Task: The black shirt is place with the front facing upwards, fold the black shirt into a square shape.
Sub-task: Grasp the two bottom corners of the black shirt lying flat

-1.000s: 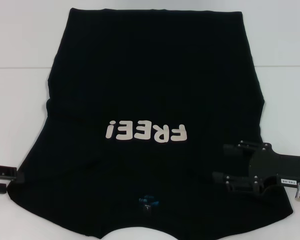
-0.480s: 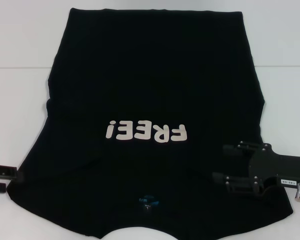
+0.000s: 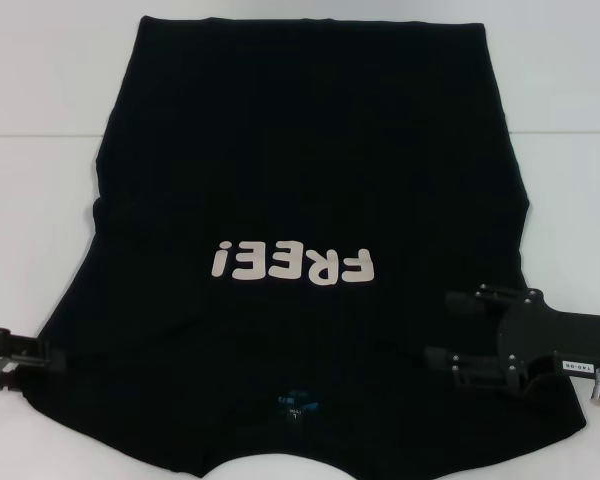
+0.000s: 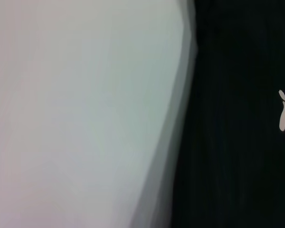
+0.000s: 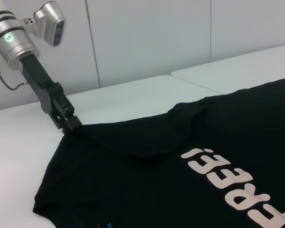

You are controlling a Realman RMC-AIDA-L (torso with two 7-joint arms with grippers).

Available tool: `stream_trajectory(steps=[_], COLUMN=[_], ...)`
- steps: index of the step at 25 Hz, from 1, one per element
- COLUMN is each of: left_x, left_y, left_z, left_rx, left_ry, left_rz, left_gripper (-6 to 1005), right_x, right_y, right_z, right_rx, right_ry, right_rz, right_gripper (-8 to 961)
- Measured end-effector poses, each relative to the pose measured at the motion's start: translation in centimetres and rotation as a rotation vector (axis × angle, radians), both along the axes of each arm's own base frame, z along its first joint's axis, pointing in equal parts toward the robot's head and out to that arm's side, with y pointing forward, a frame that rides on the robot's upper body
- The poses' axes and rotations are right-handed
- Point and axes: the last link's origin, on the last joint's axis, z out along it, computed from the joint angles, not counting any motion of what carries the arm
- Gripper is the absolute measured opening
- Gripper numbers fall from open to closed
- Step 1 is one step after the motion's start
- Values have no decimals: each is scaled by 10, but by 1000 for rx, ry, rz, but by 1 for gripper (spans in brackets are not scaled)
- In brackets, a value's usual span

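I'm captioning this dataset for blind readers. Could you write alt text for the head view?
A black shirt with white "FREE!" lettering lies spread on a white table, collar nearest the camera. The left gripper touches its left sleeve edge; the right gripper sits open over the right sleeve.

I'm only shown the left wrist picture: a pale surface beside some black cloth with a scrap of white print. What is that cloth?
Observer: A large black short-sleeved T-shirt, spread flat on a white table, with white letters "FREE!" facing up.
Visitor: Where's the claw on my camera's arm?
Observer: The left claw is right at the edge of the shirt's left sleeve; the right wrist view shows it there.
Visitor: And the other claw?
Observer: The right claw is open over the shirt's right side, towards the collar end.
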Motion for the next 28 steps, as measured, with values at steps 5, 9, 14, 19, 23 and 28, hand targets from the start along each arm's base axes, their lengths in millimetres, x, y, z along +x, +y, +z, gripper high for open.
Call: stream_trajectory(steps=[5, 9, 14, 19, 23, 28], left_x=[3, 5, 3, 2, 2, 2], left_y=[2, 3, 4, 5, 6, 6], left_z=[-2, -1, -1, -2, -2, -1], left_rx=[-7, -20, -20, -24, -21, -24], left_ry=[0, 9, 37, 54, 61, 61], left_rz=[-9, -17, -26, -28, -24, -24], left_gripper=[671, 670, 597, 411, 241, 54], right_x=[0, 0, 1, 1, 1, 1], right_y=[-1, -1, -1, -1, -1, 1], right_z=[0, 0, 1, 1, 2, 6], right_rx=[-1, -1, 0, -2, -3, -11], right_ry=[1, 1, 4, 9, 10, 16], right_rz=[-1, -2, -4, -4, -7, -34], right_gripper=[834, 832, 831, 830, 829, 829])
